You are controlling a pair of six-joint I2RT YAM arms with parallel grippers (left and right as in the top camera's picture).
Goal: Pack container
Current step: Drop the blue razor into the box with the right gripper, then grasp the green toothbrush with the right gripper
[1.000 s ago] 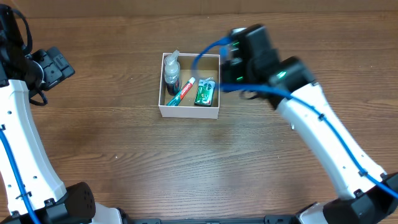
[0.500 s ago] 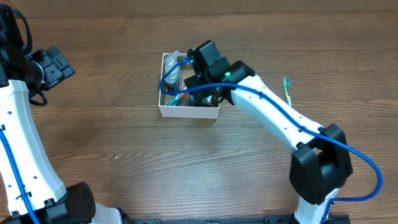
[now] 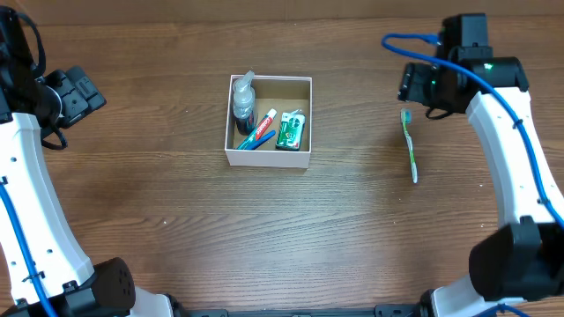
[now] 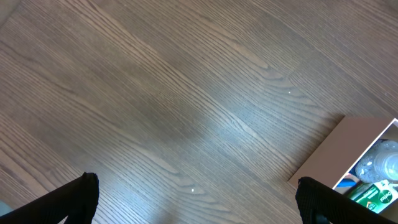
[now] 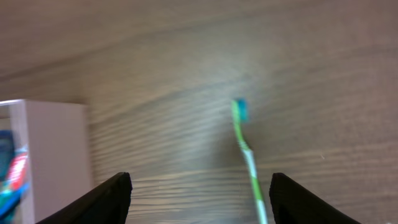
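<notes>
Right wrist view: the thin green-and-white plastic toothbrush (image 5: 249, 158) is seen ahead of the right gripper (image 5: 200, 200), spread and empty; its handle should be pinched crosswise, near the middle.

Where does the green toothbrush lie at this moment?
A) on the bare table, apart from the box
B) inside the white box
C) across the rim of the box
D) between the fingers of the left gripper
A: the toothbrush lies flat on the table, well clear of the container, and the open right gripper near it does not hold it.
</notes>
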